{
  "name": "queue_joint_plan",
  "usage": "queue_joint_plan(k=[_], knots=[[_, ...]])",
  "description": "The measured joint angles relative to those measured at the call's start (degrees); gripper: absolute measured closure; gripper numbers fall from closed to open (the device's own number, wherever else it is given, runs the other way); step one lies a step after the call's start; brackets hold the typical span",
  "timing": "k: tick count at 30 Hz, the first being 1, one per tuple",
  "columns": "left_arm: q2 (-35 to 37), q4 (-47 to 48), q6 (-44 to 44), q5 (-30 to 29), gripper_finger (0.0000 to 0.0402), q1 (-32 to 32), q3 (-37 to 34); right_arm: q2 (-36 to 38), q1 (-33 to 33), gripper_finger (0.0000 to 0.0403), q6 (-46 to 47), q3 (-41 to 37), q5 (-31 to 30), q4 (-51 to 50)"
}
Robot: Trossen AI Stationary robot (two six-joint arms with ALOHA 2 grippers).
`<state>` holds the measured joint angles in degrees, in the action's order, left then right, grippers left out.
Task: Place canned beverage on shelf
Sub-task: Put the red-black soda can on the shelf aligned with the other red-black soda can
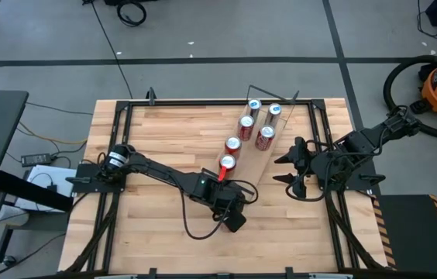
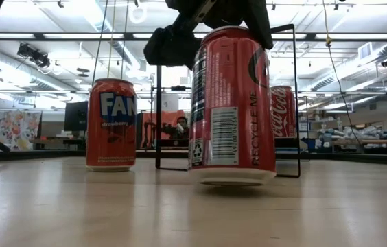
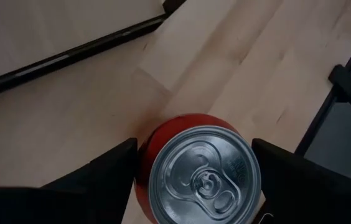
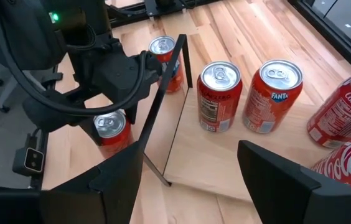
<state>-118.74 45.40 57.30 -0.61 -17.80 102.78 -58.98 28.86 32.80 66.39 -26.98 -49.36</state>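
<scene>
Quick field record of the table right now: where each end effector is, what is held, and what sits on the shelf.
left end effector: straddles a red can, fingers on both sides of it
can status: upright, lifted just off the tabletop, beside the shelf's near end
right end effector: waits at the table's right, holds nothing
shelf: carries several upright cans
cans elsewhere: strawberry Fanta can stands on the tabletop

Bright, even light from ceiling strips point(image 2: 77, 36) over my room. My left arm throws only a soft shadow on the tabletop point(image 1: 164, 143). At table height the near can point(image 2: 233, 103) looms, bowed. My own fingers point(image 3: 94, 180) blur dark.
</scene>
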Motion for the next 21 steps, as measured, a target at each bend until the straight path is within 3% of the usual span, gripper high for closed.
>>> queue_joint_plan(k=[7, 21], knots=[[-0.04, -0.43, 2.67, -0.18, 0.0099, -0.04, -0.04, 0.00, 0.00, 0.0133, -1.05, 0.00, 0.02, -0.04], [0.33, -0.87, -1.57, -5.52, 0.0099, 0.09, -0.15, 0.00, 0.41, 0.0133, -1.90, 0.00, 3.66, -1.46]])
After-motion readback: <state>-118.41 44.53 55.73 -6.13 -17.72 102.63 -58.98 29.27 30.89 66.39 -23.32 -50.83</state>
